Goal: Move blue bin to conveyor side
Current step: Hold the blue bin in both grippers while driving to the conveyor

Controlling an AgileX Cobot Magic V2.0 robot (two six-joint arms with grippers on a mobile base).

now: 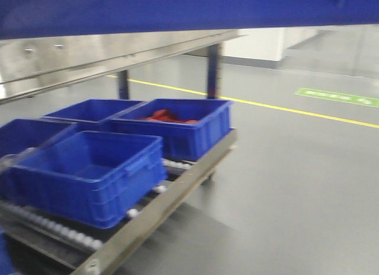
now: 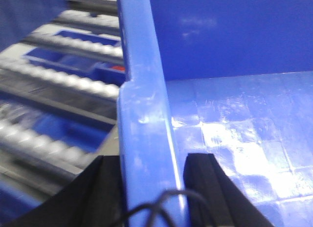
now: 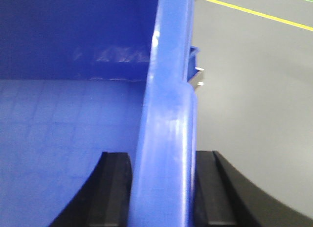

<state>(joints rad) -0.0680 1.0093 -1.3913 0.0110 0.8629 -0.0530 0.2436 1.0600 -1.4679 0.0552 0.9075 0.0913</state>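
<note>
Blue bin (image 1: 177, 11): carried high and close, its wall filling the top of the front view. It is off any surface, hanging between two arms.
Left gripper (image 2: 151, 188): clamped on the bin's thickened rim, one black finger (image 2: 210, 188) inside the bin and one outside.
Right gripper (image 3: 164, 188): pinched on the opposite rim the same way, pads hard against the plastic.
Step in hand: I'd judge it the carry toward the drop-off.
Doing it well: keep both wrists level and moving together so the glossy rim doesn't slip or twist, and lift clear of the steel rail (image 1: 89, 61).
Conveyor side: no dark belt or red frame is in sight.
Near left: a roller rack (image 1: 172, 198) holding other blue bins (image 1: 89, 174).
Far right: grey floor with a yellow line (image 1: 296, 109).
</note>
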